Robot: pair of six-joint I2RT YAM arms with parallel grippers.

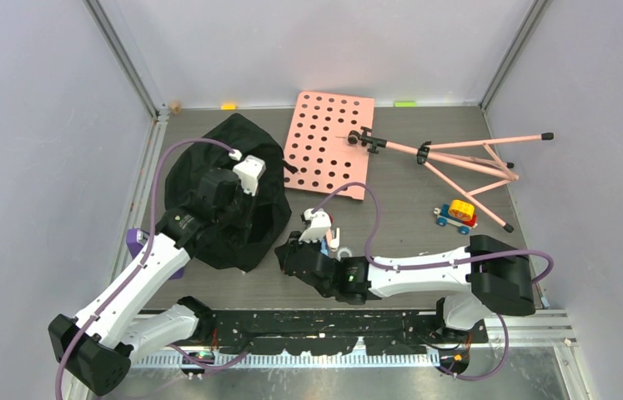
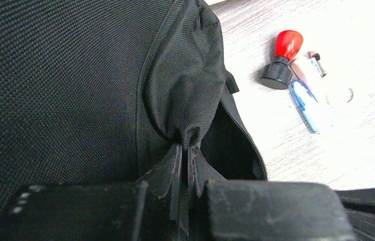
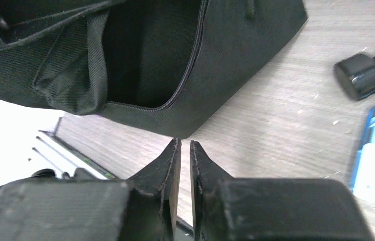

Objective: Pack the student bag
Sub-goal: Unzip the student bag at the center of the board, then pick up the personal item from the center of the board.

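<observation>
From above, the student bag [image 1: 233, 142] lies slumped on the left half of the counter [image 1: 408, 233]. The left arm [image 1: 137, 279] reaches up over its middle and the right arm [image 1: 416, 271] stretches leftward to the bag's near right corner. A pink pegboard [image 1: 329, 142] lies just right of the bag, and a pink folding tripod [image 1: 466, 158] sprawls farther right. A small toy car [image 1: 456, 215] sits near the tripod's feet, and a purple object [image 1: 134, 242] peeks out beside the left arm. In the left wrist view, the left pincer [image 2: 185, 148] is clamped tight on a bunched fold of the bag's black fabric, beside the open zip edge. On the counter beyond the bag stand a red-handled stamp [image 2: 281, 60] with a black base and a blue pen-like thing [image 2: 304, 105] just beside it. Something white next to them is too washed out to name. In the right wrist view, the right pincer [image 3: 185, 145] is all but closed, only a thin slit between its tips, and it holds nothing. It hangs over bare counter just in front of the bag's corner, where the zip gapes onto a dark interior.
</observation>
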